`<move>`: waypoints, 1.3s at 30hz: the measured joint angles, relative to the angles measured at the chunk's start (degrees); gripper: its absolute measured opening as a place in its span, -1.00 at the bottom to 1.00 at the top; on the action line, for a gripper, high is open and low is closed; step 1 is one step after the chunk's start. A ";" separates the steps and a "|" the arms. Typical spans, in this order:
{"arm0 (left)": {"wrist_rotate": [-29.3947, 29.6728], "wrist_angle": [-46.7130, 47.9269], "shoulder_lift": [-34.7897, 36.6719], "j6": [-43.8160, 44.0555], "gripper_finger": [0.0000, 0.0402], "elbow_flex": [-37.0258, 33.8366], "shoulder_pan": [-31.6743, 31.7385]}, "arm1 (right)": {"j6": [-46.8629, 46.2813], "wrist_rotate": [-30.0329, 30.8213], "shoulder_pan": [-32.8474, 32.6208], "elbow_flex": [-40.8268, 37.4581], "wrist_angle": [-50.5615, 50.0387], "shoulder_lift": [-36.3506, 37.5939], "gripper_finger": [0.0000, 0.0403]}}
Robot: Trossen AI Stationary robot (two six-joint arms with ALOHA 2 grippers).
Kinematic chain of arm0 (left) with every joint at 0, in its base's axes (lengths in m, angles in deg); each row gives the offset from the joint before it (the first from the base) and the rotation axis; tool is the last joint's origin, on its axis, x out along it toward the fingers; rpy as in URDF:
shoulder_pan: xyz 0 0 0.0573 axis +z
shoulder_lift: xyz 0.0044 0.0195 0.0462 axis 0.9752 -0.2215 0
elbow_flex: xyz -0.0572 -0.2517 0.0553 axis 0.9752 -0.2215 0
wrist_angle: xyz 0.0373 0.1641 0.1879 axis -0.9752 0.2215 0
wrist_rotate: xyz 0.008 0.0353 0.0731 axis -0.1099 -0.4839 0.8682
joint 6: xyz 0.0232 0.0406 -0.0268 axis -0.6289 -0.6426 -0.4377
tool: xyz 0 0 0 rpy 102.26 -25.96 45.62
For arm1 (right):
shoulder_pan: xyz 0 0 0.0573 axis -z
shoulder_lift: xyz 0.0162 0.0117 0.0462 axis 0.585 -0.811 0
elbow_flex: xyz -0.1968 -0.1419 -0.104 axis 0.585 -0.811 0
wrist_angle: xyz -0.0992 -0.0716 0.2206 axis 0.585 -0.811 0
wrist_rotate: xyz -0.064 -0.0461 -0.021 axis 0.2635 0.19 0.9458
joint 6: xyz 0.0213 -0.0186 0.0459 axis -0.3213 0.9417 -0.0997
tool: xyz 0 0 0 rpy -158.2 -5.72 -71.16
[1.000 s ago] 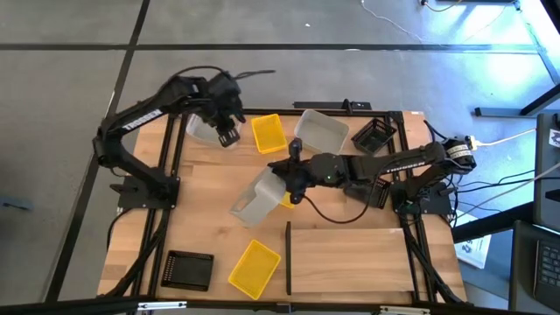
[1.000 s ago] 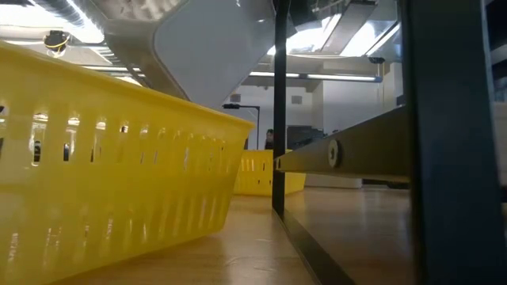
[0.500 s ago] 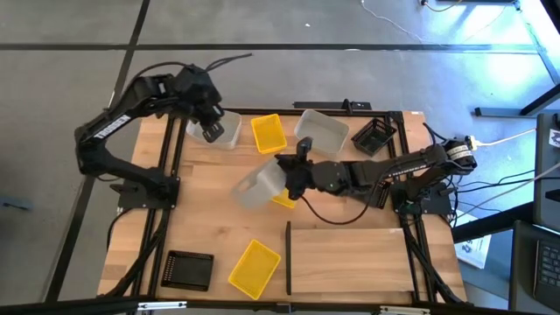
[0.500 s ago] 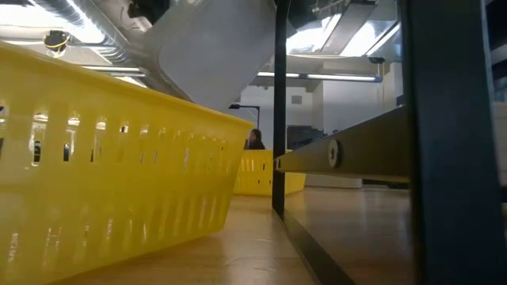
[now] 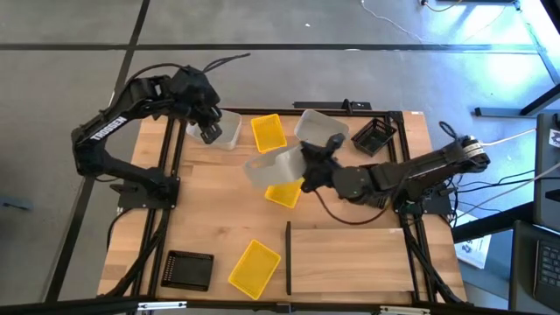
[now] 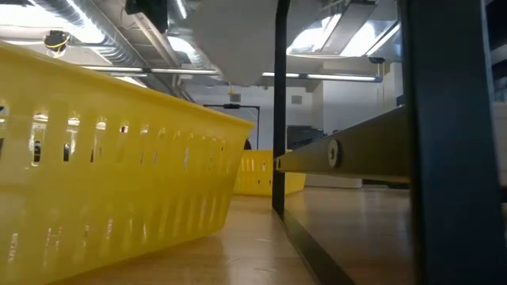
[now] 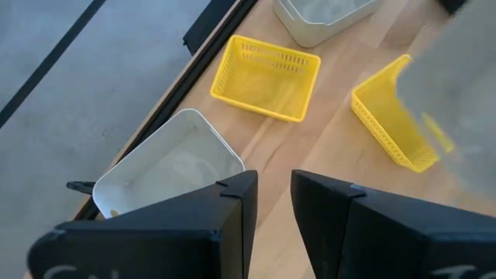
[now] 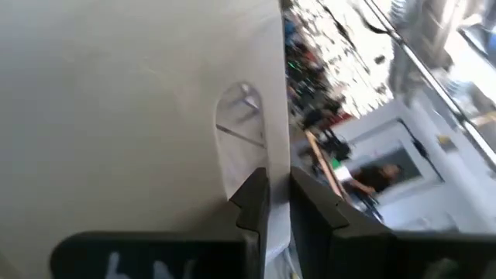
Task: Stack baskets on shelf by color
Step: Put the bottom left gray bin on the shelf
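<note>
The right hand point(image 5: 308, 168) was clamped on the rim of a translucent grey-white basket point(image 5: 276, 166), carrying it tilted in the air above the middle of the table point(image 5: 210, 219). A yellow basket point(image 5: 282, 193) sat right beneath it. In the right wrist view the fingers point(image 8: 252, 203) pinched that pale wall edge-on, and the blurred room showed to the right of it. The shelf point(image 5: 350, 260) lay at the near right of the table, on the right arm's own side, its dark divider point(image 5: 288, 257) facing the carried basket, so the load had to swing back toward the arm's base to reach it. Out on the far left corner, the left hand point(image 5: 208, 133) hung slightly parted and empty over another grey-white basket point(image 5: 224, 129). The left wrist view showed that basket's open mouth point(image 7: 167, 174) just ahead of the fingertips point(image 7: 240, 203). The low view added what the high one could not: daylight under the lifted basket point(image 6: 238, 39), clear of the near yellow basket point(image 6: 111, 166).
</note>
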 joint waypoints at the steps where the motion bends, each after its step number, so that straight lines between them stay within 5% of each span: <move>1: 0.01 -0.02 -0.02 0.00 -0.65 0.00 0.00 | -0.20 2.35 -0.64 0.00 -1.57 0.89 -0.80; 12: 0.00 -0.04 0.00 -0.02 -0.65 0.00 -0.02 | -1.36 25.72 -13.02 0.00 -7.99 9.51 -0.80; 24: -0.02 -0.97 0.00 0.30 -0.65 0.00 0.00 | -2.22 26.38 -25.45 0.00 -8.29 15.17 -0.80; 39: -0.02 -1.64 0.00 0.48 -0.65 0.00 -0.01 | -19.31 26.20 -35.66 -6.46 -10.28 17.60 -0.80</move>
